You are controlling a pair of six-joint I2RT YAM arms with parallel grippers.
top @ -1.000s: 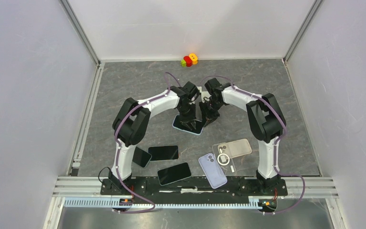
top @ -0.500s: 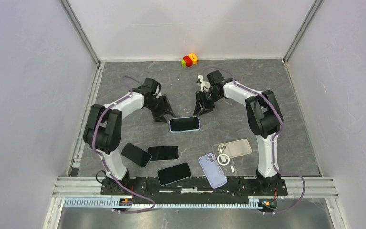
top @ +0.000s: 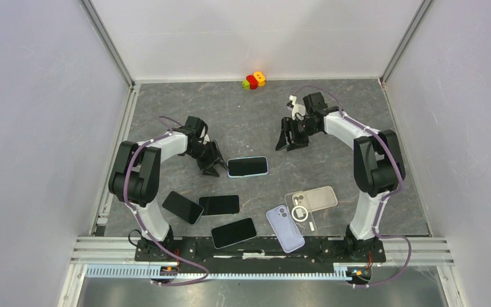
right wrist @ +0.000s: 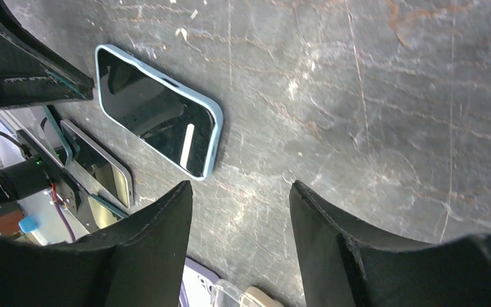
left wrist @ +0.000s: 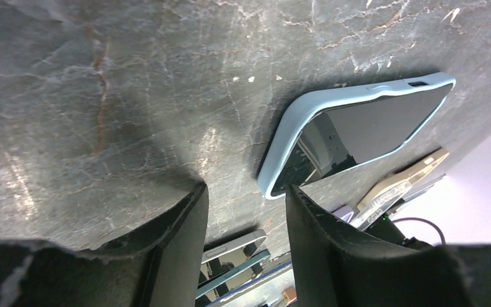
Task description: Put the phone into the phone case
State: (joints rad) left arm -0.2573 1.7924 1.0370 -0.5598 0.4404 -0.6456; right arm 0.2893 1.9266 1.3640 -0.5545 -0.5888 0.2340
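Across the cell: dark grey stone-pattern tabletop [top: 332,121], veined, slightly glossy. Plain pale walls [top: 38,128] on three sides, aluminium rail [top: 262,246] along the near edge.

Left of centre: left gripper [left wrist: 246,198] low over the tabletop, black fingers spread moderately, nothing between them, tips just beside the phone's left short end.

A little right of centre: right gripper [right wrist: 240,192] spread about as wide, also holding nothing, apart from the phone.

Mid-table: phone [top: 248,166] seated in the light blue case [left wrist: 286,137], flat, black glass up, long side running left-right. Soft-looking rounded rim wraps all four edges, button bumps on one long side.

Near row, left to right:
- three bare black phones [top: 181,206] [top: 219,204] [top: 233,232], screens up, glossy; left two touching at a corner
- lavender slab [top: 285,228], camera cutout showing; case or phone, cannot tell
- clear case [top: 303,214] with a ring on its back, touching the lavender one
- beige translucent case [top: 319,198] overlapping the clear one; contents of both not readable from here

At the back wall: small toy [top: 254,80], green, red and orange lumps in a row.
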